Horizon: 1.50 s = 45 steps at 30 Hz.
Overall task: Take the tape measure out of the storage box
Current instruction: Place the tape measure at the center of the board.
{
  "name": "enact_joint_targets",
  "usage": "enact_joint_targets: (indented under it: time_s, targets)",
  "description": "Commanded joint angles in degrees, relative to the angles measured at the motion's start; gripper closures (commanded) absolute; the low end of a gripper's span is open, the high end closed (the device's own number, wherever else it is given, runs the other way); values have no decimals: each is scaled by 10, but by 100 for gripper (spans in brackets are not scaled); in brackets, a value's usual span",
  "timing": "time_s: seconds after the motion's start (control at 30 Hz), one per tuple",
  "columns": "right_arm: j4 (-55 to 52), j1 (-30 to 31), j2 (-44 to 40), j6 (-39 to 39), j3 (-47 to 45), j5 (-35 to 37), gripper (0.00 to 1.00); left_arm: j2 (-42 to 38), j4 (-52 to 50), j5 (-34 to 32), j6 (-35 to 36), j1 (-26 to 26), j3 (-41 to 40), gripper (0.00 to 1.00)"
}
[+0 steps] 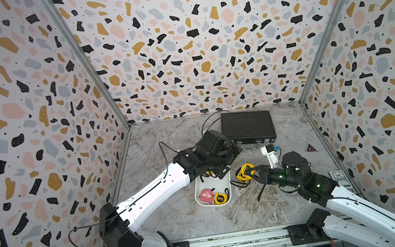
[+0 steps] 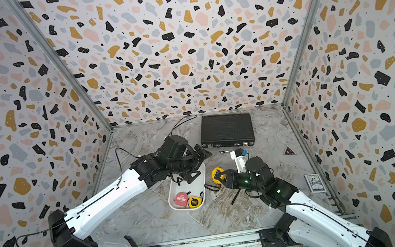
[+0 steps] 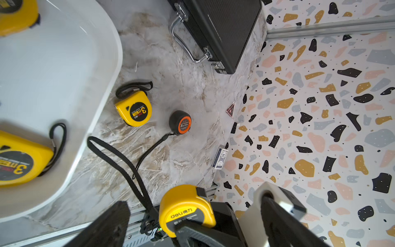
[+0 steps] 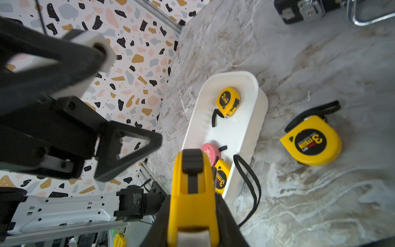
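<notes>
right pincer point(image 1: 250, 172) clamped on tape measure point(image 4: 192, 192), long axis along fingers point(image 4: 227, 224) | left pincer point(image 1: 228, 162) spread, empty

storage box point(image 4: 254, 128): white plastic, smooth, glossy
yellow Deli tape measure point(image 3: 186, 207): hard yellow plastic, smooth, slight sheen; black ribbed lock slider
wrist strap point(image 3: 119, 162): black woven cloth, matt
black briefcase point(image 3: 224, 25), 12 o'clock on the tabletop point(image 3: 181, 85): ribbed matt shell
briefcase handle point(image 4: 352, 15): bright polished metal
tabletop: marble-look, smooth, low sheen

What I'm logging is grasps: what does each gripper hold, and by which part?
The right gripper is shut on a yellow tape measure, pinching its flat sides; the left gripper is open and empty.
</notes>
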Motion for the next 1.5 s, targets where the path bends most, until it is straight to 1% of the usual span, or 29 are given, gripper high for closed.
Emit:
enact_joint_targets:
  time_s: [0.0,0.17,0.23,0.37,0.77,0.97,1.1,1.17,1.2,1.37,1.47]
  targets:
    - [-8,1,-6,32,-29,-46,92,-21,-24,-23,32,8,-19,0]
    - [8,2,26,37,-60,-76,91,-30,-29,-33,38,11,-38,0]
    - [33,4,44,40,-73,-87,92,-32,-30,-34,39,11,-45,0]
    - [55,3,76,34,-85,-89,92,-35,-32,-38,43,11,-54,0]
    - [148,4,222,20,-93,-95,92,-51,-64,-60,73,11,-88,0]
    - [172,4,260,25,-103,-97,92,-55,-70,-64,78,11,-110,0]
    - [167,4,276,23,-107,-99,89,-57,-71,-66,78,11,-119,0]
    - [162,4,276,23,-110,-97,86,-57,-71,-67,79,11,-121,0]
    - [158,4,274,22,-111,-96,81,-57,-72,-68,79,12,-121,0]
    - [118,3,253,13,-109,-88,51,-54,-79,-70,89,13,-119,0]
    - [70,4,231,1,-100,-79,39,-51,-88,-74,100,15,-117,0]
